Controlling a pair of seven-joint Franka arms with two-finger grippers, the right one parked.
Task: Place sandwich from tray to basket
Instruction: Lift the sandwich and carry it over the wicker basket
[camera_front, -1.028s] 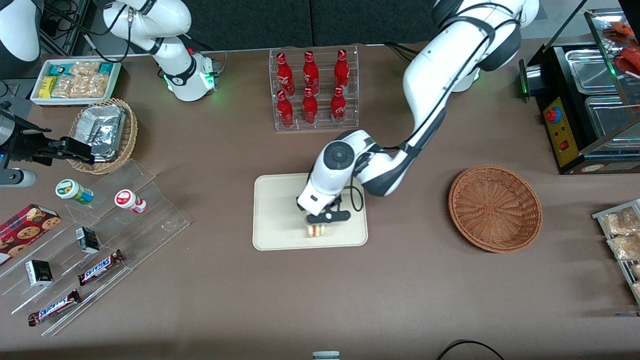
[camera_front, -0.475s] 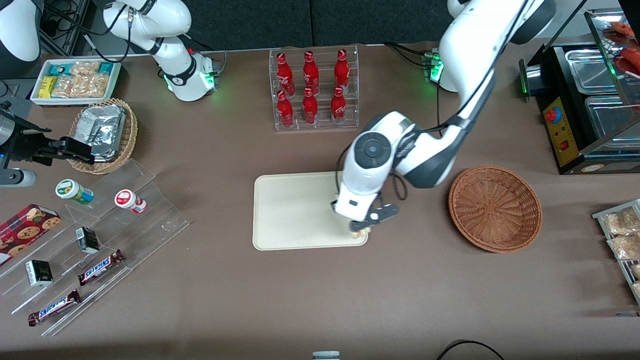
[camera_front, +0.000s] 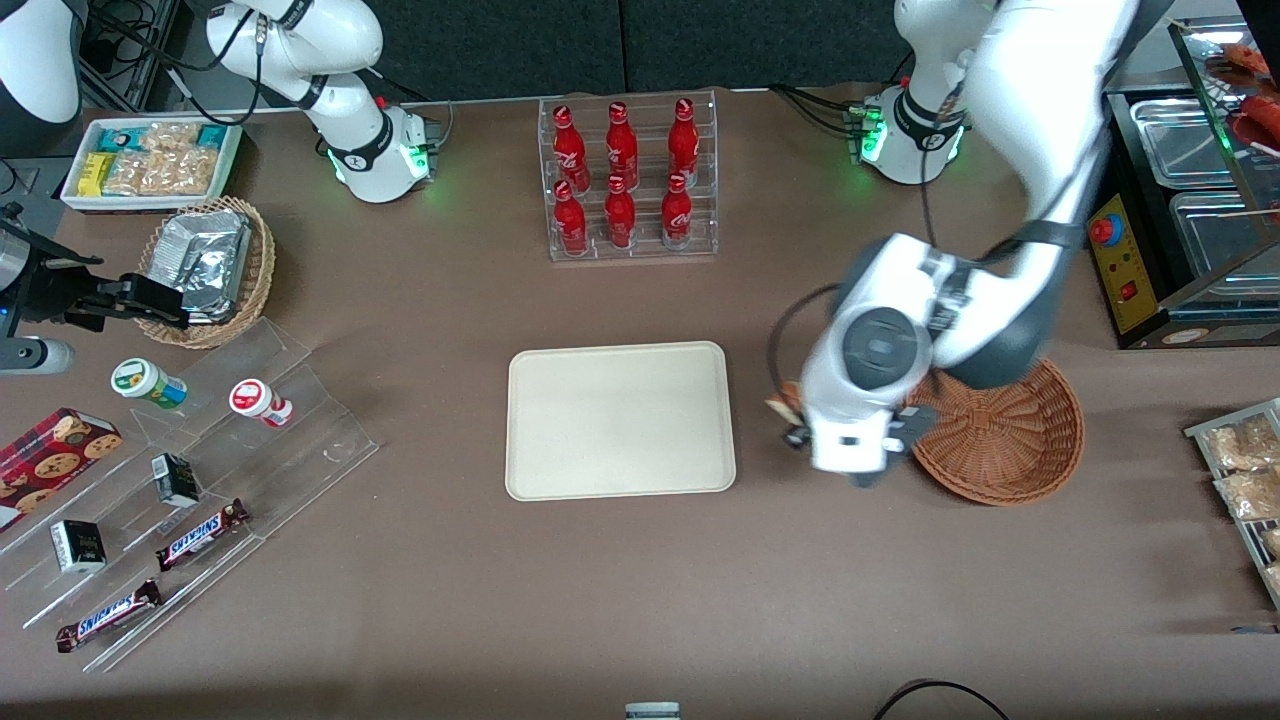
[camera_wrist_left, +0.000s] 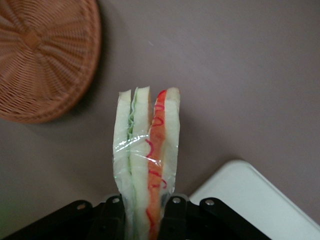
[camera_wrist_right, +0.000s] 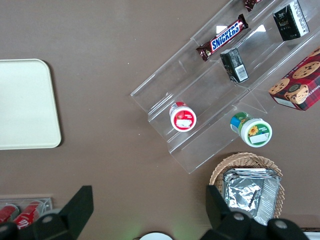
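In the front view my gripper (camera_front: 797, 437) is above the table between the tray and the basket, with part of the sandwich (camera_front: 786, 399) showing at it. The cream tray (camera_front: 620, 420) has nothing on it. Part of the round brown wicker basket (camera_front: 1005, 440) is hidden under the arm, and its visible inside holds nothing. In the left wrist view my gripper (camera_wrist_left: 148, 206) is shut on the sandwich (camera_wrist_left: 142, 150), a clear-wrapped one with pale bread, green and orange-red filling. Apart from it show the basket (camera_wrist_left: 47, 60) and the tray (camera_wrist_left: 260, 205).
A clear rack of red bottles (camera_front: 630, 180) is farther from the front camera than the tray. Toward the working arm's end are an oven (camera_front: 1190, 230) and a bin of wrapped food (camera_front: 1245, 470). A clear tiered shelf (camera_front: 300, 470) stands toward the parked arm's end.
My gripper has carried the sandwich off the tray toward the working arm's end, close to the basket. The arm now covers part of the basket, and the whole tray is in view.
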